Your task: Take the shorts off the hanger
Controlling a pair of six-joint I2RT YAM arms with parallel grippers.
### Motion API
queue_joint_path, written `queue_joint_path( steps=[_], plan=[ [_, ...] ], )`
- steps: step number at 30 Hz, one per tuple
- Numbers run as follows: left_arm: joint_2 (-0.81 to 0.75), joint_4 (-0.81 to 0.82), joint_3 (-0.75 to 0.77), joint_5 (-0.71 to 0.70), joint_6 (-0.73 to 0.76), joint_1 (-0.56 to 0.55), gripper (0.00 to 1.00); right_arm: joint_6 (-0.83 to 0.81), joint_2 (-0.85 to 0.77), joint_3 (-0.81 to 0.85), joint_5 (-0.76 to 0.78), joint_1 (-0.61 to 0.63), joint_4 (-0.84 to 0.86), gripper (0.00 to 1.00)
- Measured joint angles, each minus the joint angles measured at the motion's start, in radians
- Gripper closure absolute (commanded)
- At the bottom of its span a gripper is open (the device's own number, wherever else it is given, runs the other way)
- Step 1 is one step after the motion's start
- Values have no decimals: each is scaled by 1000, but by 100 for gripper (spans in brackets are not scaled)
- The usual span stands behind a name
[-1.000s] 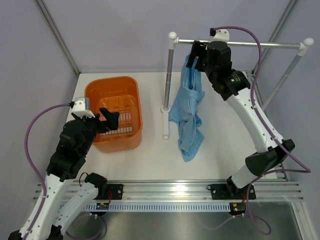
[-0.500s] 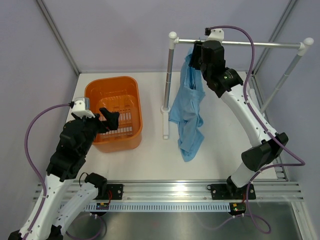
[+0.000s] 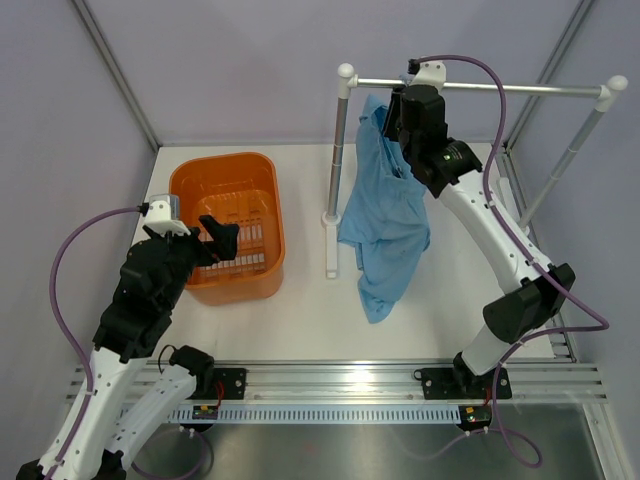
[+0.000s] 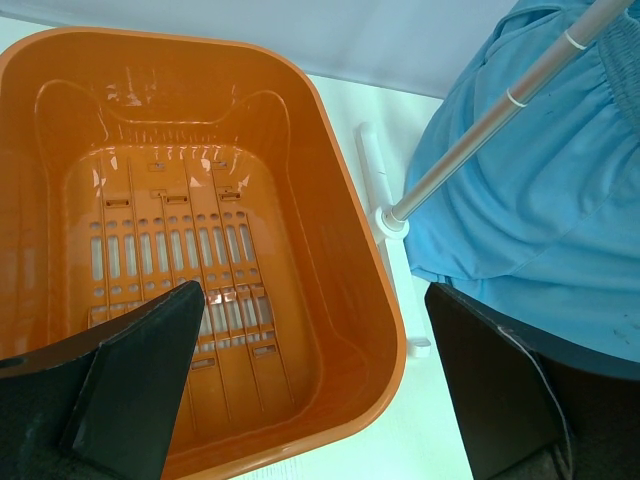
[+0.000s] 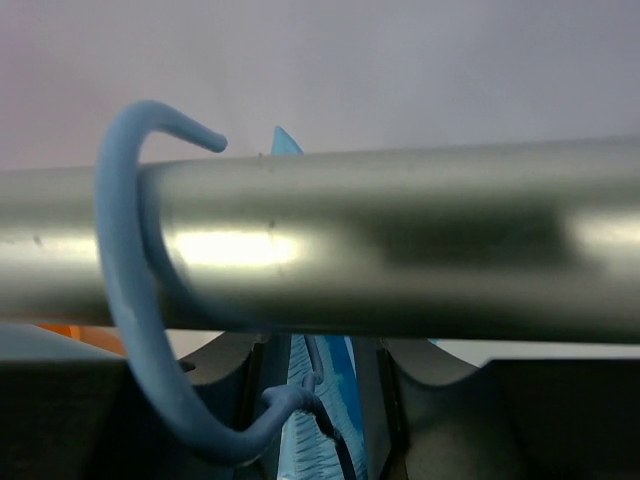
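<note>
The light-blue shorts (image 3: 385, 220) hang limp from the silver rail (image 3: 480, 88) on a thin light-blue wire hanger (image 5: 125, 300), whose hook curls over the rail. My right gripper (image 3: 390, 115) is just under the rail at the top of the shorts. In the right wrist view my right gripper (image 5: 320, 410) is closing on the gathered waistband of the shorts (image 5: 306, 446), with the hanger's wire neck between the fingers too. My left gripper (image 3: 222, 240) hovers wide open over the orange basket (image 3: 225, 160), holding nothing; its wrist view shows the basket rim (image 4: 390, 330) and the shorts (image 4: 540, 170) at right.
The rail rests on two white-capped posts; the left post (image 3: 338, 170) stands on a white foot between the basket and the shorts. Grey walls close in the table at the left, back and right. The rail (image 5: 400, 240) crosses the whole width of the right wrist view.
My right gripper moved in under the rail and began closing on the top of the shorts. The fabric has swung and spread out to the right. The left arm has not moved.
</note>
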Motion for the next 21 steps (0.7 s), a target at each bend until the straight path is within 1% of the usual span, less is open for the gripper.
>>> queue_joint_path(
  steps=[4, 6, 10, 11, 13, 14, 16, 21],
  plan=[
    [0, 0, 0, 0, 0, 0, 1, 0, -14, -23, 0, 0, 16, 62],
    [0, 0, 0, 0, 0, 0, 1, -3, -28, -42, 1, 0, 25, 64],
    [0, 0, 0, 0, 0, 0, 1, -9, -37, -49, 2, 1, 35, 75],
    [0, 0, 0, 0, 0, 0, 1, -11, -37, -50, 5, 1, 35, 82],
    [0, 0, 0, 0, 0, 0, 1, -16, -37, -52, 8, 1, 37, 88],
    [0, 0, 0, 0, 0, 0, 1, -19, -37, -52, 12, 2, 38, 94],
    [0, 0, 0, 0, 0, 0, 1, -25, -37, -52, 17, 2, 39, 99],
    [0, 0, 0, 0, 0, 0, 1, -41, -45, -54, 19, 2, 33, 100]
  ],
)
